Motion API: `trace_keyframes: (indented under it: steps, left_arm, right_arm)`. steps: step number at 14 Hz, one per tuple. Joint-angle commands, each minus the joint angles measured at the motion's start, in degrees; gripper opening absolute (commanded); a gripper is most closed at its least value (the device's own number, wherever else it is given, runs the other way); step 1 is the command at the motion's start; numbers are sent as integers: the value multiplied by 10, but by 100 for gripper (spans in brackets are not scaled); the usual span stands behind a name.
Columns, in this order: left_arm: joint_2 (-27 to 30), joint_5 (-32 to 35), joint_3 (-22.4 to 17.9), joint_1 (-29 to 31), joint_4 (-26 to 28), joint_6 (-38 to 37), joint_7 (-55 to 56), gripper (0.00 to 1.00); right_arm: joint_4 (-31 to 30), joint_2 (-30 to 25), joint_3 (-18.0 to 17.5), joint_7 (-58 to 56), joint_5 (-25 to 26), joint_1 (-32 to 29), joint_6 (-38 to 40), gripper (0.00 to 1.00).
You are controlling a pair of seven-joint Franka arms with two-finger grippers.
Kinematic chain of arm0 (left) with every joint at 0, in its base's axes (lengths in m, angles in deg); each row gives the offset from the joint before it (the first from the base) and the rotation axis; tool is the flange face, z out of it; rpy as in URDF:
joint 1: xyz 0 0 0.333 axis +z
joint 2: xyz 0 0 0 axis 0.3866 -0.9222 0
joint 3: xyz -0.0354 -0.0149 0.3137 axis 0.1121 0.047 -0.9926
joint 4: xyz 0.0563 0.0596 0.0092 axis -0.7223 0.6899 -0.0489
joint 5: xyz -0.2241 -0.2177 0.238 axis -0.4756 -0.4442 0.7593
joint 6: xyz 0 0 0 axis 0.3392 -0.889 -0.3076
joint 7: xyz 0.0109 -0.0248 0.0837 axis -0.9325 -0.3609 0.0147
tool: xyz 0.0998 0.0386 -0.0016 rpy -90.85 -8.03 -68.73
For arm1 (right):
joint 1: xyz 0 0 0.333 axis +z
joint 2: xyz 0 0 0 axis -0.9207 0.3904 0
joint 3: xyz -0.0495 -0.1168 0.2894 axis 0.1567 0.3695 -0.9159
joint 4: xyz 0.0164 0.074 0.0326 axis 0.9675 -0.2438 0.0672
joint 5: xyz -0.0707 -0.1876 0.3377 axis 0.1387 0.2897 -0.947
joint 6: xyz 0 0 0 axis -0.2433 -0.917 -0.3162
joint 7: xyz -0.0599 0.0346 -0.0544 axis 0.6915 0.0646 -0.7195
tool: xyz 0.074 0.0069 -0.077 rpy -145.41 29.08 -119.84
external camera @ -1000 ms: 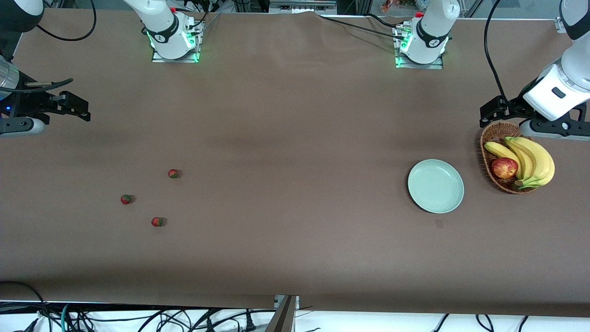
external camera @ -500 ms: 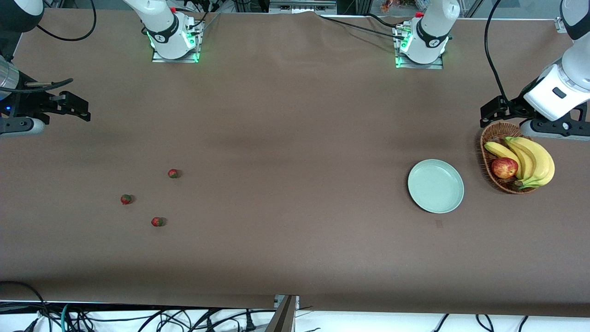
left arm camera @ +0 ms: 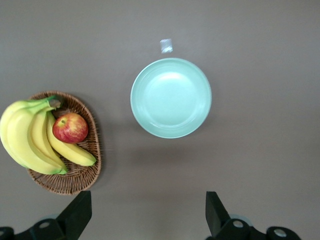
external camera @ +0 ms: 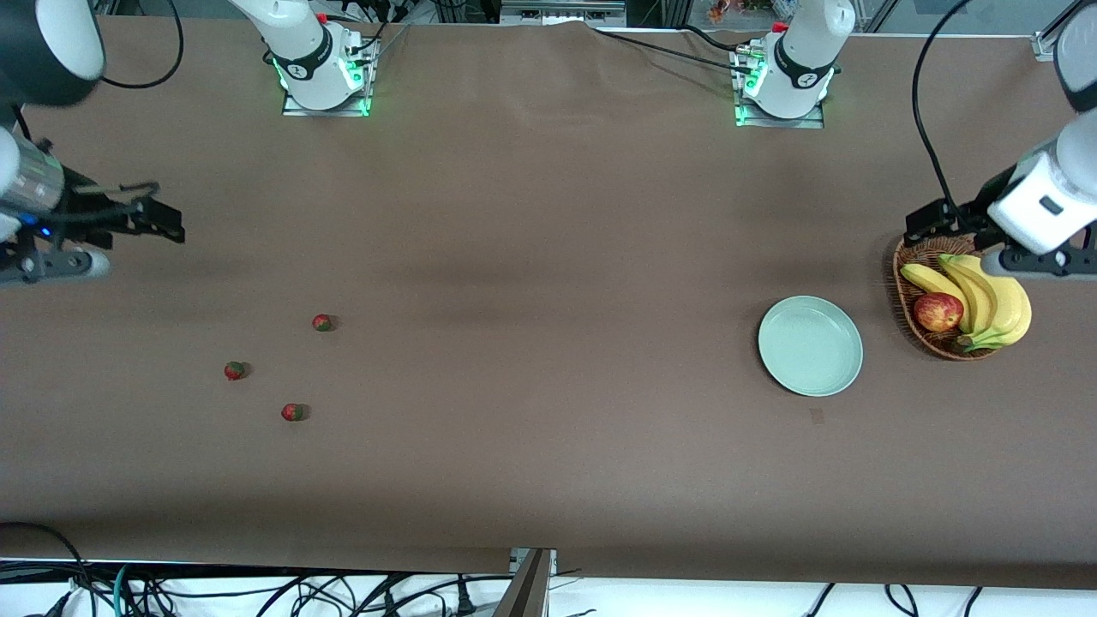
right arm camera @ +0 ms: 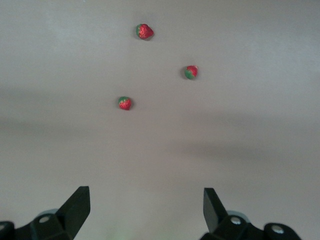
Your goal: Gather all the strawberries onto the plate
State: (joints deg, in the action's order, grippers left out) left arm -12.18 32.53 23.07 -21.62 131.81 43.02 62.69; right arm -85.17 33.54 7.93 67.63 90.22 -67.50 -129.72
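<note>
Three strawberries (external camera: 321, 322) lie loose on the brown worktop (external camera: 548, 360) toward the right arm's end, each well apart from the others: one farthest from the front camera, a second (external camera: 234, 370) nearer, and a third (external camera: 292, 412) nearest of all. The plate (external camera: 810, 345), pale green and with nothing in it, sits well apart from them toward the left arm's end, just beside a wicker basket (external camera: 910, 267) that holds bananas (external camera: 986, 296) and an apple (external camera: 938, 312). The right gripper (external camera: 158, 221) hangs over bare worktop at its own end, jaws spread wide and holding nothing; its wrist view takes in all three berries. The left gripper (external camera: 930, 224) hovers over the basket's rim, likewise fully open and empty, with the plate in its wrist view. No berry has been collected yet, so the whole task lies ahead. The risks seem to come from size and distance: such small, rounded berries could roll or squirt out if the fingers close off-centre, and soft fruit could be crushed by a hard pinch. The long carry from the berries to the plate gives room for a drop, and a release from too high might bounce a berry off the shallow rim. The red apple nearby could also be mistaken for a target.
</note>
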Motion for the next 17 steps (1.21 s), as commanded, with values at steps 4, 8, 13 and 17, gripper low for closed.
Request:
trace_keyframes:
  steps: [4,8,13,17]
  left_arm:
    - [-171,0,3,26,-71,98,-58,100]
    - [-245,-9,4,41,-71,210,-240,100]
    - [-312,-81,5,75,-72,250,-451,100]
    - [-336,-91,7,74,-72,250,-460,100]
  right_arm:
    - [14,124,-3,-6,5,8,-165,100]
    - [14,216,-3,-1,6,21,-314,100]
    - [14,303,-3,2,3,21,-443,100]
    - [14,343,-3,2,3,21,-496,100]
